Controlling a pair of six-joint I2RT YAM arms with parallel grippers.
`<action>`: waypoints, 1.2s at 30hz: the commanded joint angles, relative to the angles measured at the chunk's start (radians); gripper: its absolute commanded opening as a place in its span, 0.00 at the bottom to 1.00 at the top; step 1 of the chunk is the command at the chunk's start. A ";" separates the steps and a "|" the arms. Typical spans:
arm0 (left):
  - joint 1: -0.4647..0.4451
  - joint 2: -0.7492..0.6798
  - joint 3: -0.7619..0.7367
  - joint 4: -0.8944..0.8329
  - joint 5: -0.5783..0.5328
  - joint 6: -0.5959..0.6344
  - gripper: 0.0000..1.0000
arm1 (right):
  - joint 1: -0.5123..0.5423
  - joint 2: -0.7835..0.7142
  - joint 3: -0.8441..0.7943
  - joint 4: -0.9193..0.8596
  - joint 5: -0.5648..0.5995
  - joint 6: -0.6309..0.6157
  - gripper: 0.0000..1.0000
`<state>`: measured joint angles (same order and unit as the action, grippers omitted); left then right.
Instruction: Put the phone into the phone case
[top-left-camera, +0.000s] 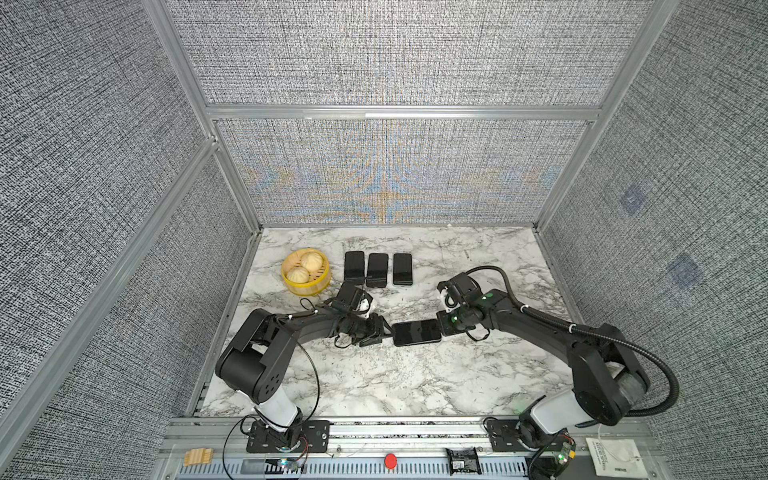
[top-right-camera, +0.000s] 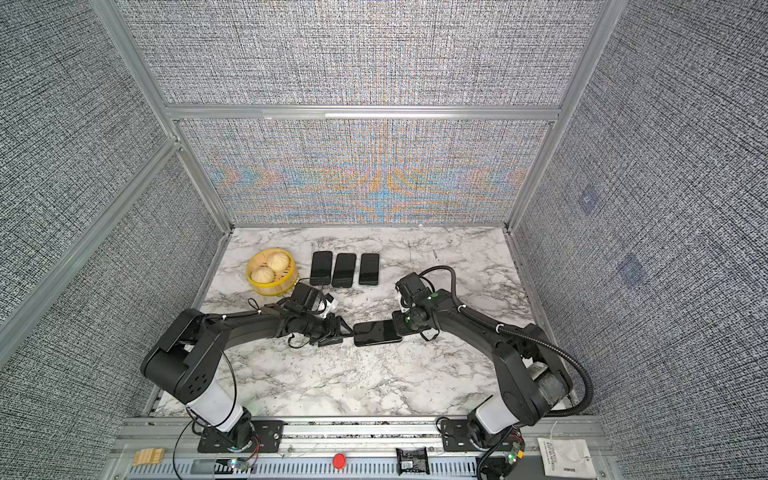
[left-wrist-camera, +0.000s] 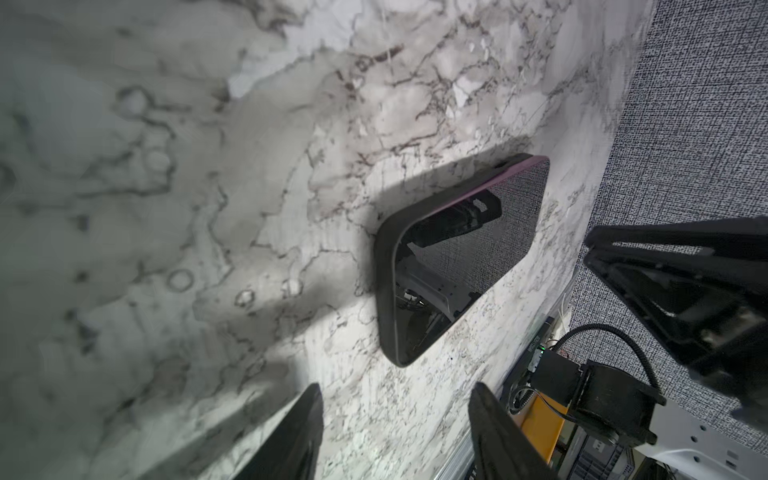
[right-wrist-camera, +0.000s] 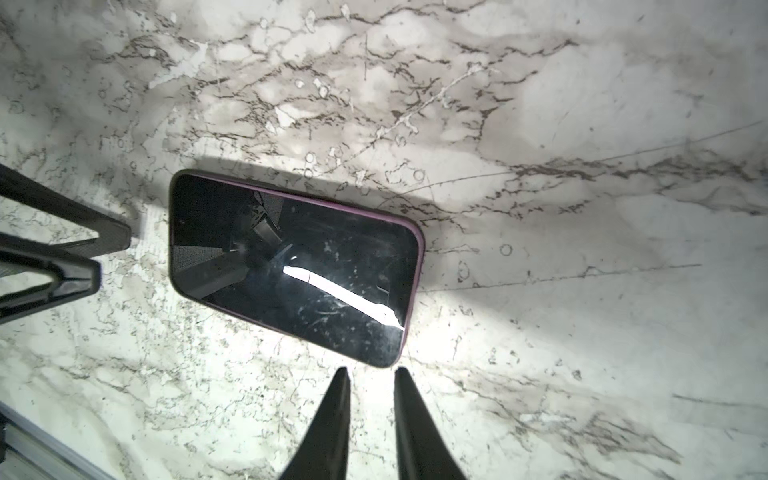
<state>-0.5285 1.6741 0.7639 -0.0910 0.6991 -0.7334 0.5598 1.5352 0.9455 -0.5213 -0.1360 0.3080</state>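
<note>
Phone (top-left-camera: 417, 332) lies flat, screen up, mid-counter (top-left-camera: 374, 386), long axis running 9-to-3 in both top views, and sits in the phone case (left-wrist-camera: 384, 291). The dark rim wraps one short end, w/ a thin purple edge line along one long side. Can't tell from here whether every corner is snapped home. Left gripper (top-left-camera: 381, 333) is at the phone's 9 o'clock, jaws spread wide w/ nothing between them, tips just off the short end. Right gripper (right-wrist-camera: 370, 370) is at the 3 o'clock end, jaws a little apart, also pinching nothing, tips just shy of the corner. The step looks like the final check/seat. To do it well, approach from above, not from the ends, since an end push would slide the whole thing along the marble. Press down w/ one closed jaw tip on any proud corner while the other arm pins the opposite end. Work the corners one at a time w/ light force on the glass. Keep clear of the three spare phones (top-left-camera: 377, 269) at 11 o'clock and the steamer basket (top-left-camera: 307, 288) at 10.
</note>
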 joint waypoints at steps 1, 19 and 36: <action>-0.009 0.024 0.018 -0.019 0.003 0.002 0.59 | -0.011 0.019 -0.015 0.007 -0.027 -0.006 0.24; -0.047 0.123 0.092 -0.027 0.009 -0.004 0.45 | -0.052 0.076 -0.055 0.086 -0.102 0.025 0.25; -0.048 0.131 0.085 -0.020 -0.001 -0.004 0.42 | -0.054 0.111 -0.073 0.130 -0.164 0.049 0.14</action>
<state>-0.5747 1.7969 0.8520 -0.1005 0.7269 -0.7380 0.5011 1.6310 0.8856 -0.4026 -0.2695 0.3511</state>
